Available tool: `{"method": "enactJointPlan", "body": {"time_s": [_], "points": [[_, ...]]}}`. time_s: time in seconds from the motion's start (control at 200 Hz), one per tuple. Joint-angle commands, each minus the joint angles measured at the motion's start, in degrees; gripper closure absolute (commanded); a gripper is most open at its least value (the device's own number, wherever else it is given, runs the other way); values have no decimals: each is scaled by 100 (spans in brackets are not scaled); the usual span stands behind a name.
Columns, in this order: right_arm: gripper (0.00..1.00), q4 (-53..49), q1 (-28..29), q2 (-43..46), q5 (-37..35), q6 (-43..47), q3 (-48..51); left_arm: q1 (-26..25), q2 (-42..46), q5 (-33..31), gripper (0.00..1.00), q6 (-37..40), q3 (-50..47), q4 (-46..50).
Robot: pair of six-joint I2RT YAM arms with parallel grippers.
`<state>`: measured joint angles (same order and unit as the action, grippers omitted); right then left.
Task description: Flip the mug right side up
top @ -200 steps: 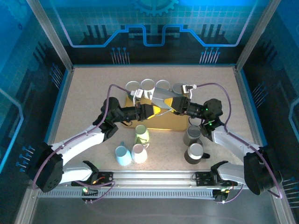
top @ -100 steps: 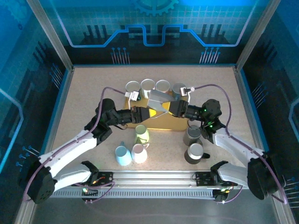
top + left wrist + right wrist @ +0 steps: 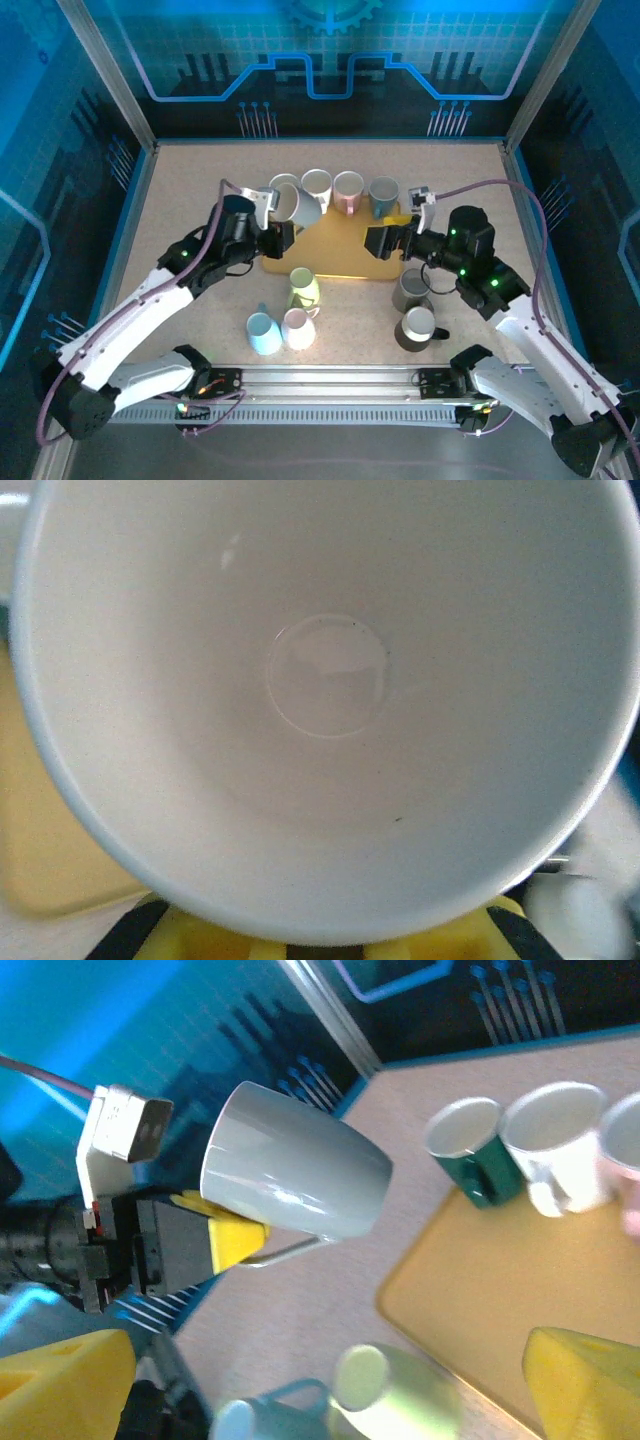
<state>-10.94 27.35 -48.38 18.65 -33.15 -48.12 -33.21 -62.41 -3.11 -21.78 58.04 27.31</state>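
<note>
Starting at the near edge, I see a light blue mug [image 3: 263, 333], a white mug [image 3: 298, 328] and a pale green mug [image 3: 304, 290] clustered left of centre, with two dark grey mugs [image 3: 417, 328] off to the right. None of these sits under the load.

Beyond them lies the yellow tray [image 3: 345, 258]. My right gripper [image 3: 384, 240] hovers at its right edge, jaws wide apart and holding nothing. My left gripper [image 3: 282, 230] is clamped on the handle of the grey mug [image 3: 302, 206], which hangs in the air over the tray's left corner, tipped on its side with the mouth facing the wrist.

I judge the turn about half done: it needs rotating mouth-up, then setting down. Farthest back, a row of upright mugs [image 3: 348, 186] lines the tray's far edge, just beside the held mug, so that is my collision risk.
</note>
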Motion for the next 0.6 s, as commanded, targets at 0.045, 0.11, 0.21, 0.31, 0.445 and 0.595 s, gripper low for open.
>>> {"method": "enactJointPlan", "body": {"time_s": [0.045,0.11,0.21,0.31,0.445,0.595], "points": [[0,-905,332,18,-622,855,-145,17,-483,-1251,100,524,342,882],[0,-1158,517,-125,-723,1078,-351,25,-737,-1428,100,598,412,953],[0,-1198,821,-187,-967,1252,-392,26,-1124,-1620,100,770,523,907],[0,-1197,1025,-202,-1155,1358,-381,64,-1442,-1802,100,887,591,738],[0,-1222,1131,-181,-1198,1475,-367,189,-1902,-1707,100,1027,692,539],[0,-1250,1174,-124,-1081,1643,-341,369,-2293,-1387,100,1404,634,92]]}}
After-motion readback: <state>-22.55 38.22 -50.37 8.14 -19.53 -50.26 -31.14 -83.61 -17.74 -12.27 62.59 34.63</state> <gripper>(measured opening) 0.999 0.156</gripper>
